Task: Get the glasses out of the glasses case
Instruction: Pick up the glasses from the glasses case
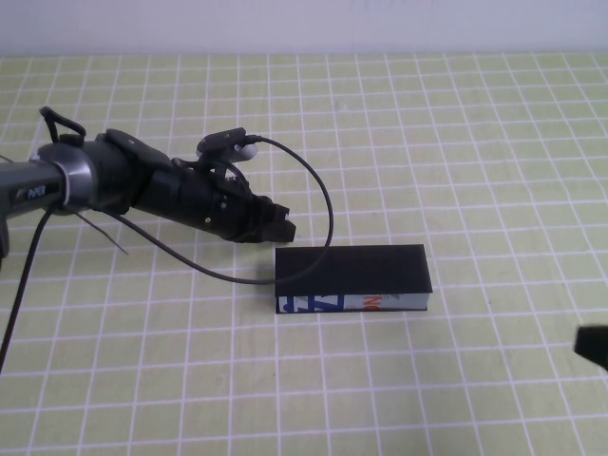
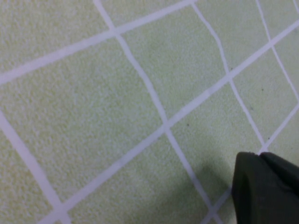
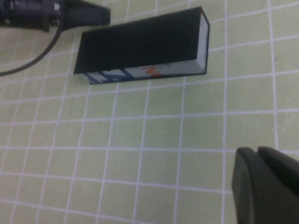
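Note:
The glasses case is a black box with its lid closed, lying on the green grid mat; its front side has blue, white and orange print. It also shows in the right wrist view. The glasses are hidden. My left gripper is low over the mat just behind the case's left end, fingers together and empty; the left wrist view shows its tips close above bare mat. My right gripper is at the right edge, in front of and to the right of the case, shut and empty.
The green mat with white grid lines covers the whole table. A black cable loops from the left arm out over the case's left end and back. The left arm reaches in from the left.

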Tool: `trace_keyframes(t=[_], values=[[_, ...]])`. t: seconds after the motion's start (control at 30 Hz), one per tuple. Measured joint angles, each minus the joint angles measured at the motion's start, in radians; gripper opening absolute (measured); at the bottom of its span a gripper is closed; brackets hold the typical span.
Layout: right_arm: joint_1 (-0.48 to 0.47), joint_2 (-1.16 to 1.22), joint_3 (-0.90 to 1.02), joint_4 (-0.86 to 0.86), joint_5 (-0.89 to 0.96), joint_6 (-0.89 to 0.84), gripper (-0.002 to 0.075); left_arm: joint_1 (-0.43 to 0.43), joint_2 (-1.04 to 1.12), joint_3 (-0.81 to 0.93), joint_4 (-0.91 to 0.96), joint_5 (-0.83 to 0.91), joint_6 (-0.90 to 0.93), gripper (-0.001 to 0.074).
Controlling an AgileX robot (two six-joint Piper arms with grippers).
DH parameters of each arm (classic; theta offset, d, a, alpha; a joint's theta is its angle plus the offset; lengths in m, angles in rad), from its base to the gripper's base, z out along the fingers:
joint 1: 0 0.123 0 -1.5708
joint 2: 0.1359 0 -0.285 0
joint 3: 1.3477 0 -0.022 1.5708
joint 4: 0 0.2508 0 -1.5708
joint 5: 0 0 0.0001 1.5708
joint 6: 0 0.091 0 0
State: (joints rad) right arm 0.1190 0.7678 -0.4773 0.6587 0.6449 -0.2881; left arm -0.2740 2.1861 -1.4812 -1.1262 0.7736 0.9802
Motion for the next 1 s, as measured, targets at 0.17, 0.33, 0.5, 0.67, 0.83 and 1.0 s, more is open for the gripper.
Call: trace_keyframes(t=[0.17, 0.33, 0.5, 0.67, 0.83, 1.0], values=[[0.06, 0.299, -0.202, 0.026, 0.024, -0.154, -0.0018, 0.0, 0.0, 0.0, 0.0, 0.0, 0.0, -0.0004], [0.285, 0.564, -0.408, -0.063, -0.003, -0.181, -0.0017, 0.0, 0.0, 0.0, 0.0, 0.0, 0.0, -0.0004], [0.452, 0.733, -0.546, -0.278, -0.038, -0.248, -0.0017, 0.0, 0.0, 0.0, 0.0, 0.0, 0.0, -0.0004], [0.543, 0.819, -0.567, -0.409, -0.117, -0.421, -0.0006, 0.0, 0.0, 0.0, 0.0, 0.0, 0.0, -0.0004], [0.551, 0.857, -0.571, -0.423, -0.176, -0.586, 0.016, 0.0, 0.0, 0.0, 0.0, 0.0, 0.0, -0.0004], [0.551, 0.899, -0.571, -0.434, -0.254, -0.649, 0.0324, 0.0, 0.0, 0.0, 0.0, 0.0, 0.0, -0.0004]])
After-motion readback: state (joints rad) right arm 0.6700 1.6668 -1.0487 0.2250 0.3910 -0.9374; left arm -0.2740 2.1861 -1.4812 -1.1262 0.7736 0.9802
